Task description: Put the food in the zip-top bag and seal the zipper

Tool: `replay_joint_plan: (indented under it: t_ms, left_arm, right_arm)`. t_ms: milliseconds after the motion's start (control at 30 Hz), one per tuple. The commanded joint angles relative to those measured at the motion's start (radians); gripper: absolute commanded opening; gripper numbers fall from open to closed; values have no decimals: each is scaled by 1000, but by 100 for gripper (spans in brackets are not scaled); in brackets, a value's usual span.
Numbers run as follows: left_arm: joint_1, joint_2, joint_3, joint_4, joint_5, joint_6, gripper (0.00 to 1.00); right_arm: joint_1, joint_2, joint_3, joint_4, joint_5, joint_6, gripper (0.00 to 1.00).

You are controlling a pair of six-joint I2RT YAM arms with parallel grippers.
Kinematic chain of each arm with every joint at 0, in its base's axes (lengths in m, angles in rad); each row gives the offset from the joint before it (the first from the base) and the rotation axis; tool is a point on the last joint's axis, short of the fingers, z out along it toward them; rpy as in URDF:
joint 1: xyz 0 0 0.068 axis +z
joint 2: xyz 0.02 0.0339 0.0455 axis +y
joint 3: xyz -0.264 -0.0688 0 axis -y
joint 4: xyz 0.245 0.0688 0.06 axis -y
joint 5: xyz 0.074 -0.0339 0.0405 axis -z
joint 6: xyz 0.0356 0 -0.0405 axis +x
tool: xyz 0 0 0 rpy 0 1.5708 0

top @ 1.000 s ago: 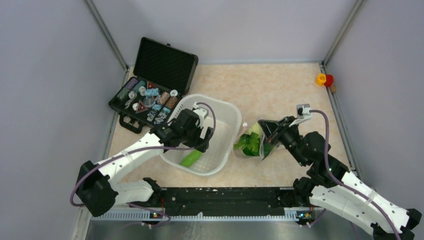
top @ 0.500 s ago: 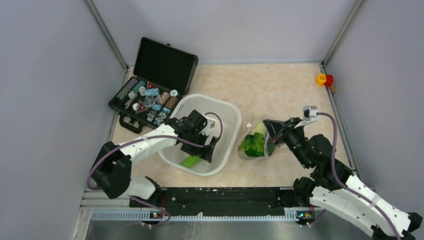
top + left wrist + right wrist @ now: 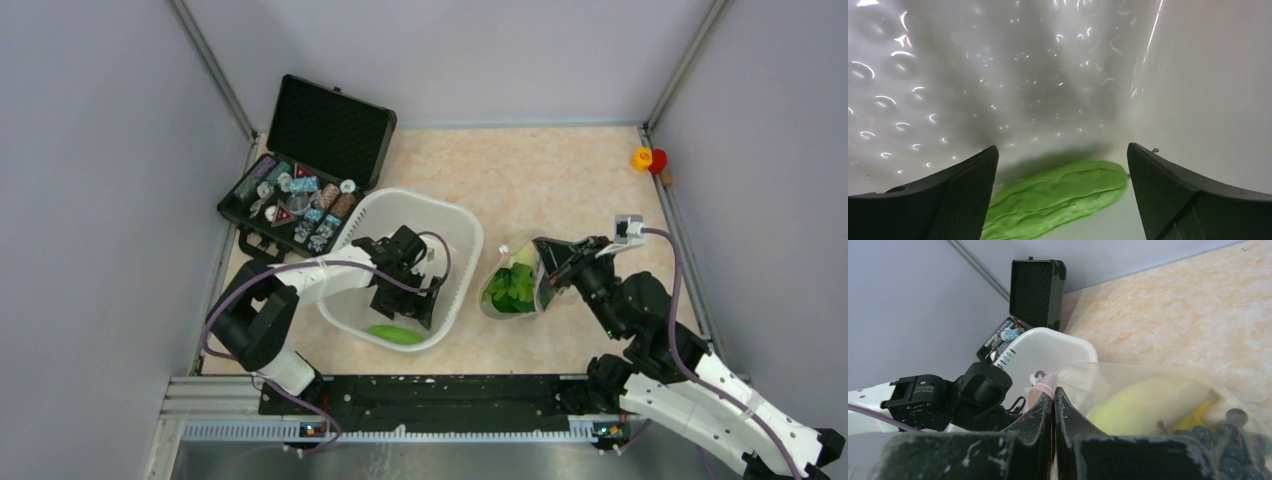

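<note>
The left tool (image 3: pixel 1062 149) hangs inside the translucent white rectangular plastic tub (image 3: pixel 998 75), its black textured fingers spread wide either side of the ridged, matte green toy cucumber (image 3: pixel 1058 192) lying on the glossy, dimpled tub floor. The right tool (image 3: pixel 1054 396) is pressed together on the pinkish-red zipper strip (image 3: pixel 1042 386) of the clear crinkly zip-top bag (image 3: pixel 1148 374), which hangs above the beige marbled table (image 3: pixel 540 170) just beside the tub. The bag contains leafy green bok choy (image 3: pixel 512 288), a smooth pale radish (image 3: pixel 1143 405) and round dark grapes (image 3: pixel 1230 437).
</note>
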State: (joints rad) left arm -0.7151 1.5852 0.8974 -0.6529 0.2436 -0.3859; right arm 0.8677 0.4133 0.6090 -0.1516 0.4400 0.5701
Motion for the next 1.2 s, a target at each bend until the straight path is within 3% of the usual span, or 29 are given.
replay_joint_plan:
  t_ms: [0, 133, 200, 300, 367, 700, 900, 967, 1000, 1100, 1167]
  left_arm:
    - [-8, 29, -53, 70, -67, -22, 99]
    - [-7, -10, -74, 134, -63, -45, 98]
    - [-6, -33, -71, 143, -72, -47, 89]
    - [-6, -43, -41, 128, -87, -43, 42]
    - [-6, -75, -31, 131, -88, -42, 24]
    - [0, -246, 46, 205, -234, -31, 0]
    - [11, -270, 108, 224, -280, -9, 0]
    - [15, -267, 122, 197, -277, -2, 29]
    - [17, -265, 126, 171, -280, -3, 53]
    - [19, -299, 95, 119, -270, -31, 76]
    - [19, -353, 44, 111, -162, -54, 78]
  right_arm:
    - [-6, -16, 18, 12, 31, 7, 0]
    - [-5, -25, 17, 6, 36, 15, 0]
    - [-5, -31, 17, 1, 41, 19, 0]
    - [-5, -36, 15, -3, 51, 27, 0]
    - [-6, -36, 16, -11, 59, 34, 0]
    - [-6, -54, 5, -25, 75, 56, 0]
    - [-5, -61, 9, -41, 78, 61, 0]
    - [-5, -65, 8, -46, 81, 66, 0]
    - [-6, -66, 10, -49, 82, 65, 0]
    - [-5, -68, 12, -62, 83, 68, 0]
    - [-5, -69, 11, -66, 86, 65, 0]
